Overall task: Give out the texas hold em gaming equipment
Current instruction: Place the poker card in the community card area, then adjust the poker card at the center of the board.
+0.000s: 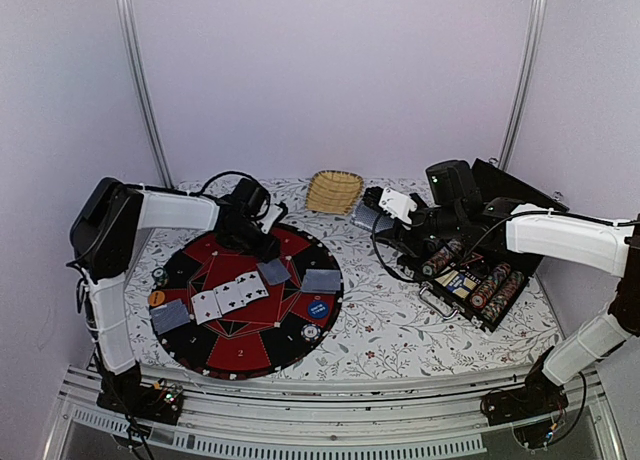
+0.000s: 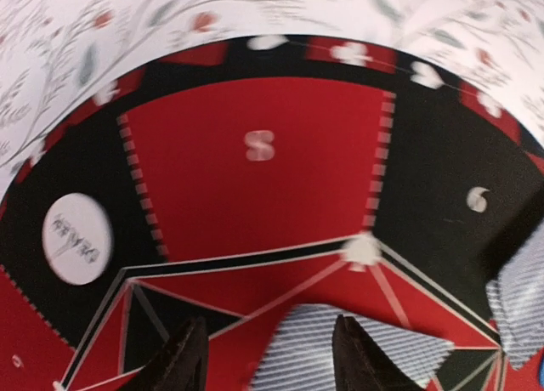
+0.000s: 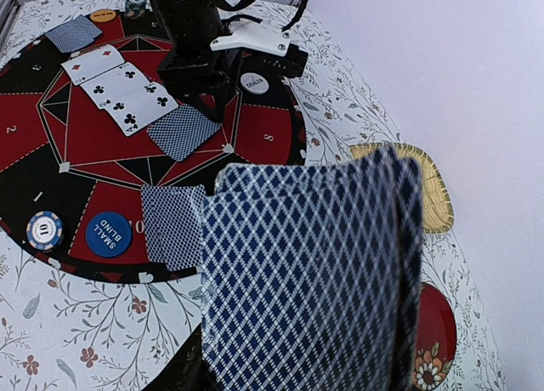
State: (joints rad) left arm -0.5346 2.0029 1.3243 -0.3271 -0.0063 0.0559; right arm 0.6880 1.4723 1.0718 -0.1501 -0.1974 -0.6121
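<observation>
Above the round poker mat [image 1: 200,345] on the bench, the left tool [image 1: 266,252], fingers apart, hovers over a face-down card [image 1: 273,271] lying flat beside a row of three face-up cards [image 1: 230,298] running across the centre. Off the mat, the right tool [image 1: 372,218] is clamped on a deck of cards [image 3: 306,280], upright and slightly fanned, backs toward its wrist camera.

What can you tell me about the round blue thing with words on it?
The blue button is a small flat disc, plastic-looking, with SMALL BLIND in white letters. It lies flat near the edge of the round red-and-black mat, on the right arm's side. A striped chip sits beside it, apart; a face-down card lies close on its other side. No gripper touches it.
</observation>
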